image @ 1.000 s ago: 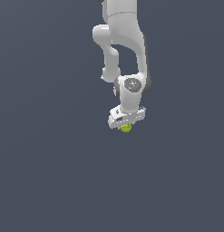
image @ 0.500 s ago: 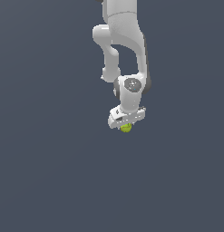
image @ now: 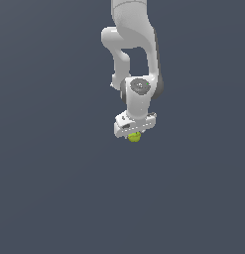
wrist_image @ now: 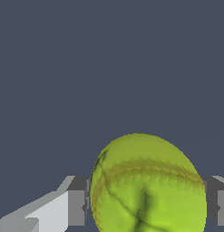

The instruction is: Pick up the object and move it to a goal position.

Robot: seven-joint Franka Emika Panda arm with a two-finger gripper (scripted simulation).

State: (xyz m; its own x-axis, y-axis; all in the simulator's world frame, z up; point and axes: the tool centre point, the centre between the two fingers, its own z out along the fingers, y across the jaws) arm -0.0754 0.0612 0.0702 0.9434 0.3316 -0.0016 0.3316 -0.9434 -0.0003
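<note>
The yellow-green ball [image: 134, 137] with thin dark seam lines sits under the white hand of my arm, near the middle of the exterior view. My gripper [image: 134, 136] is shut on the ball, which is narrower than the hand. In the wrist view the ball [wrist_image: 147, 186] fills the space between my two fingers [wrist_image: 77, 201], and both pads press its sides. No goal marker shows in either view.
A plain dark grey floor [image: 54, 188] lies all around. The white arm [image: 134, 49] rises from the hand to the top of the exterior view.
</note>
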